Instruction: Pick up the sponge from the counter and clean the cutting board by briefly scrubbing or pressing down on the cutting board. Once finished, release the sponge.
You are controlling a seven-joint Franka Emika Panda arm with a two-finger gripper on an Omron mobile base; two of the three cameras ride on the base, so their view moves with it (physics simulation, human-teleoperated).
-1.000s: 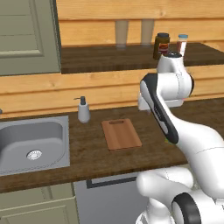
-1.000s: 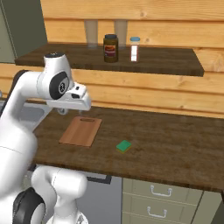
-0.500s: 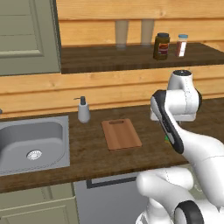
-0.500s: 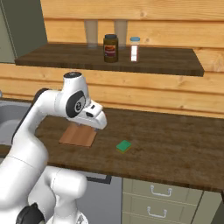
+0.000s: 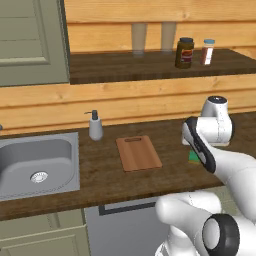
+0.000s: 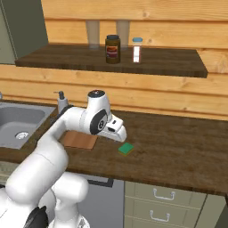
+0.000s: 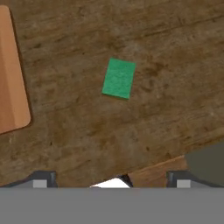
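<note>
Pale plank wall (image 5: 150,97), dark shelf (image 6: 156,64) — grey-green cabinets (image 6: 169,200)

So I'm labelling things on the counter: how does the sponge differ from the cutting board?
The sponge is bright green; the cutting board is reddish-brown wood. The sponge is far smaller than the board. The board has a slot handle at one short end; the sponge is a plain block. Both are rectangular and lie flat on the counter, apart.

The sponge (image 7: 118,78) lies on the counter (image 7: 166,52), right of the cutting board (image 7: 11,78).

On the shelf (image 6: 178,67) stand two glasses (image 6: 92,33), one dark jar (image 6: 112,49) and one small bottle (image 6: 136,50); below lie one sponge (image 7: 118,78) and one cutting board (image 5: 138,153).
</note>
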